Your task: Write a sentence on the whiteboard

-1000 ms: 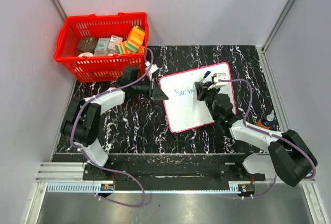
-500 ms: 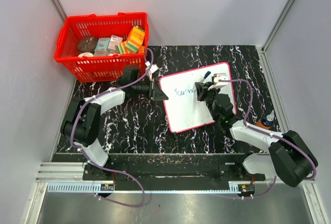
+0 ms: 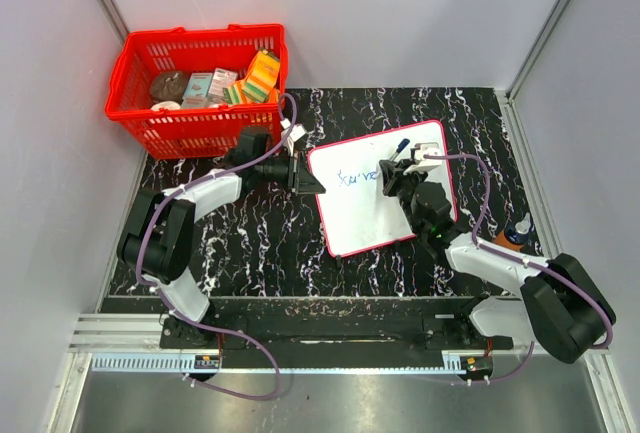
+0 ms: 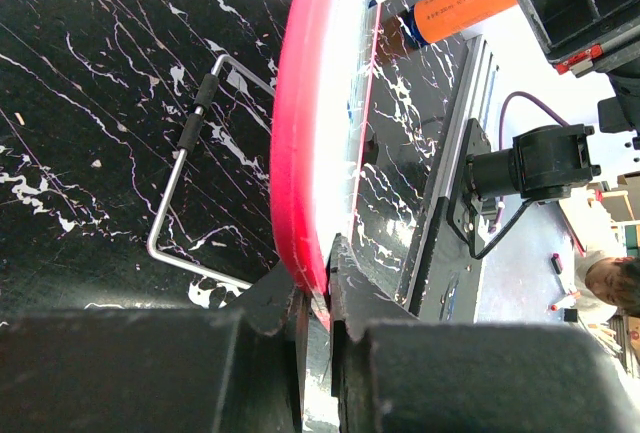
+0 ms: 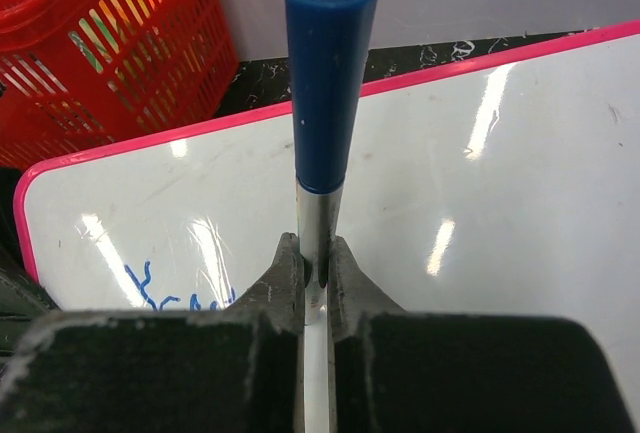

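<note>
- Writing: the sentence, thin blue script in 1 line on the left part of the whiteboard. It opens with what looks like "You"; the rest is too small to read.
- Board is tilted and raised off the worktop, long axis left-right, right end turned slightly away.
- Left gripper: jaws clenched on the board's red left edge.
- Right gripper: jaws grasping the marker, blue butt end up and tilted away, tip hidden.
- Versus 1 second back: right gripper and marker sit slightly further right along the line. Board and left arm are unchanged.
</note>
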